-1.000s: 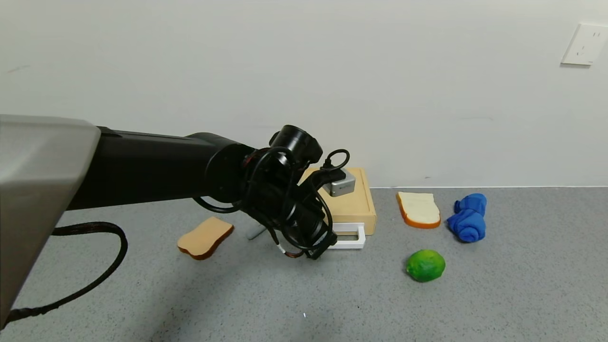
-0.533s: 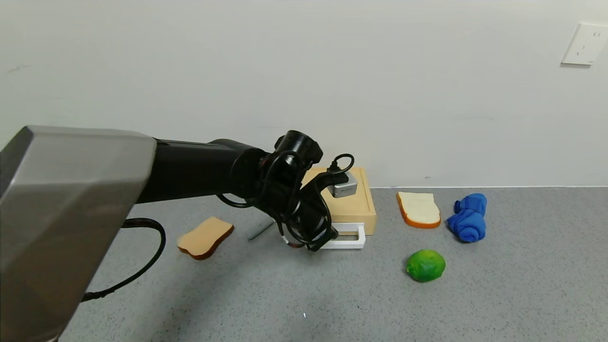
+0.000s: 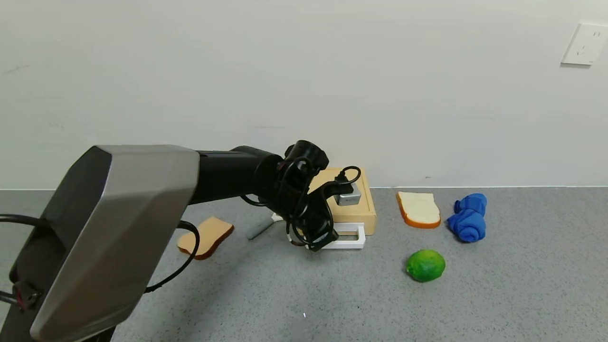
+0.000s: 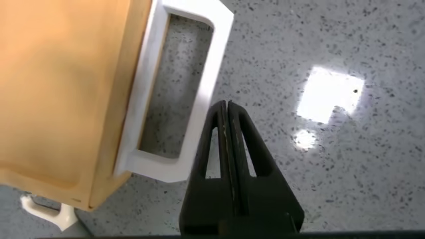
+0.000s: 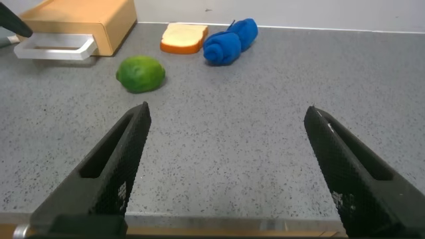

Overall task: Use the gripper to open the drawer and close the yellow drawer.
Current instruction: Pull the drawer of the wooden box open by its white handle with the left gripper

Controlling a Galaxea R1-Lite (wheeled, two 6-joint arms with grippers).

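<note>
Lowered left gripper point(image 4: 226, 113), jaws pressed together, is above drawer point(image 4: 60, 93) handle point(image 4: 199, 86).

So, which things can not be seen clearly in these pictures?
- Drawer: in the head view the left arm covers its left part; whether the tray is slid out at all cannot be told.
- White handle: its near end is hidden behind the left gripper in the left wrist view.
- Right gripper: out of the head view.
- Grey object beside the drawer: too small to identify.
</note>
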